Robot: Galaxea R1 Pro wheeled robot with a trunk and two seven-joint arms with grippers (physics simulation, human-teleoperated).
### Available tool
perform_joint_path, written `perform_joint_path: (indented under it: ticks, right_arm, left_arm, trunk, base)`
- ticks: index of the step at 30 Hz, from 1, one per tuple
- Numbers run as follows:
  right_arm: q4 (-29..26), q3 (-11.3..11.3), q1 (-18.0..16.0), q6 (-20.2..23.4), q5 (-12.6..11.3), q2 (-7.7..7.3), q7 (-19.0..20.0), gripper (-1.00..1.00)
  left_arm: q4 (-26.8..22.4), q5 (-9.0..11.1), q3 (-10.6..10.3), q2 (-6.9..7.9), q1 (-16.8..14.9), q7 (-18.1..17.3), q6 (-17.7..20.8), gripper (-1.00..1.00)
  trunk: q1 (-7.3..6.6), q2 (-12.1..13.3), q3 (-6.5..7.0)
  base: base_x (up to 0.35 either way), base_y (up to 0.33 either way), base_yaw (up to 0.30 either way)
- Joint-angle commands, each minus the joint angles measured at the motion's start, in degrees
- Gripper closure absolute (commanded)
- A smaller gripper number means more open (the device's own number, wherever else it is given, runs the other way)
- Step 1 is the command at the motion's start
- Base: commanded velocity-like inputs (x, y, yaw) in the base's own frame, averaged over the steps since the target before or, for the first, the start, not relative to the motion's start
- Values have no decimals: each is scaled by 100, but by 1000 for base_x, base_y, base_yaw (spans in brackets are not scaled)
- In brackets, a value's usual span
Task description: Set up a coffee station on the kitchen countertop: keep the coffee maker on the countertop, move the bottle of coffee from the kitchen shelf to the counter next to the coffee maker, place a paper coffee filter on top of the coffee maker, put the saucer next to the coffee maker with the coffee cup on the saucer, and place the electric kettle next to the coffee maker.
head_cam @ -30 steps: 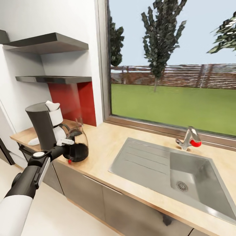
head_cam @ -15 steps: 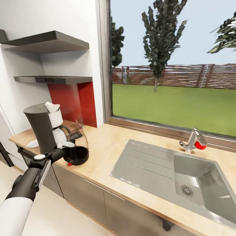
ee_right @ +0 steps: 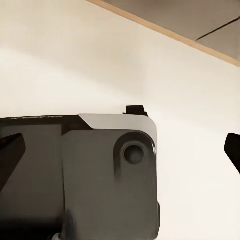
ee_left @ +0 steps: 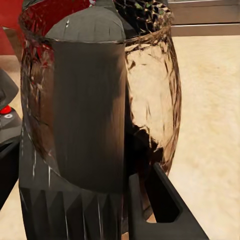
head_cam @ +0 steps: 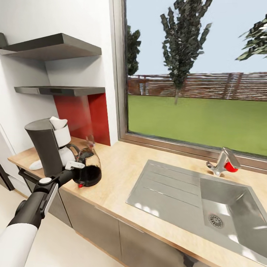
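The left tool [head_cam: 76, 171] is closed on the electric kettle [head_cam: 88, 170], whose glass body looms right ahead of the fingers in the left wrist view [ee_left: 100, 100]. The kettle sits on the bench [head_cam: 122, 163], its base apparently down on the wood, just beyond the tool and close beside the coffee maker [head_cam: 48, 146], which stands past the tool toward the wall with a white filter on top. That spot suits the task: kettle next to the coffee maker. The right tool's state cannot be told; its wrist view shows a grey robot part over pale floor.
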Motion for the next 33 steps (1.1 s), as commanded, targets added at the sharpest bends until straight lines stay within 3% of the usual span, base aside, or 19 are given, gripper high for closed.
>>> perform_joint_path:
  ticks: [1, 13, 14, 22, 27, 33]
  right_arm:
    - [3, 49, -5, -17, -54, 2, -16, -100]
    - [3, 49, -5, -17, -54, 2, -16, -100]
    - [3, 49, -5, -17, -54, 2, -16, -100]
    - [3, 49, -5, -17, -54, 2, -16, -100]
    - [3, 49, -5, -17, -54, 2, -16, -100]
    - [3, 49, -5, -18, -54, 2, -16, -100]
  left_arm:
    - [311, -140, 20, -1, -4, -40, -4, 100]
    - [346, -148, 12, -1, -4, -50, -24, 100]
    - [346, -157, 12, -1, -4, -48, -25, -100]
    - [353, -157, 20, -1, -4, -32, -33, -100]
    - [487, -154, 20, -1, -4, -32, -350, -100]
    - [576, -153, 20, -1, -4, -32, -425, -100]
  trunk:
    - [5, -9, -15]
    - [5, -9, -15]
    - [5, -9, -15]
    - [5, -9, -15]
    - [5, -9, -15]
    - [5, -9, -15]
  base:
    - [13, 6, 0]
    - [2, 1, 0]
    - [0, 0, 0]
    - [0, 0, 0]
    - [0, 0, 0]
    - [-170, 0, 0]
